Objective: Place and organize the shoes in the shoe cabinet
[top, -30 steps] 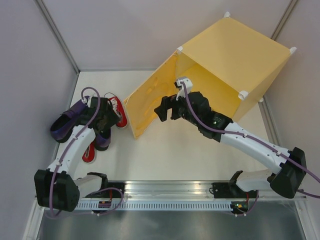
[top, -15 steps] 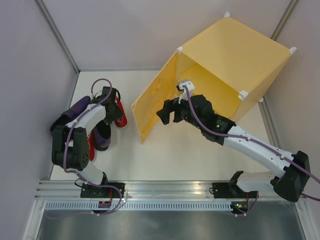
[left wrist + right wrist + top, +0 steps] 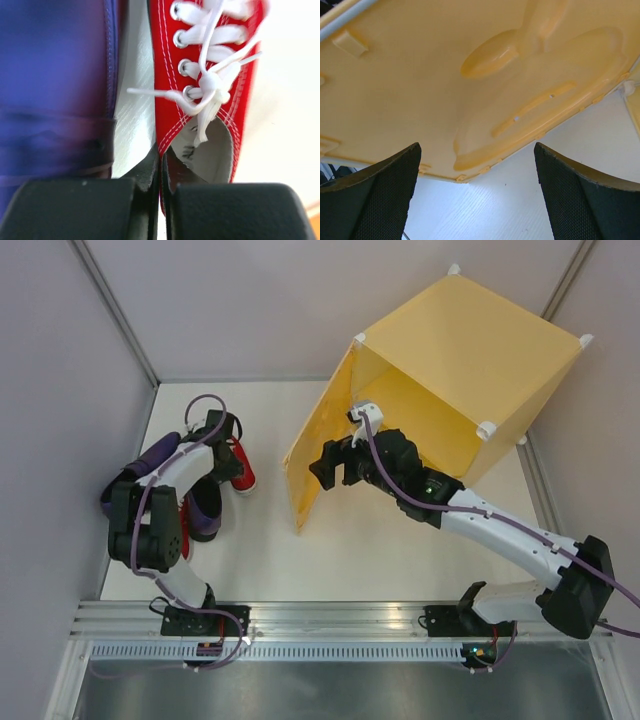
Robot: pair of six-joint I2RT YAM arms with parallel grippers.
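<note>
On the table's left, my left gripper (image 3: 226, 436) is shut on the collar edge of a red sneaker (image 3: 242, 468). The left wrist view shows its jaws (image 3: 160, 156) pinching the red canvas (image 3: 167, 112) just behind the white laces. A dark purple loafer (image 3: 55, 75) lies close beside it; two loafers (image 3: 148, 462) (image 3: 205, 512) sit under the left arm. A sliver of a second red sneaker (image 3: 184, 540) shows by the arm. My right gripper (image 3: 333, 462) stands open and empty facing the inner side of the yellow shoe cabinet's (image 3: 470, 340) door (image 3: 322, 435).
In the right wrist view the embossed door (image 3: 470, 75) hangs just ahead of the open fingers (image 3: 385, 185), its lower edge above the white table (image 3: 520, 200). Grey walls stand close on the left, back and right. The cabinet fills the back right corner.
The left gripper moved back over the red sneaker and closed on its collar. The cabinet door swung rightward, closer to the cabinet's opening. The right gripper barely moved.
</note>
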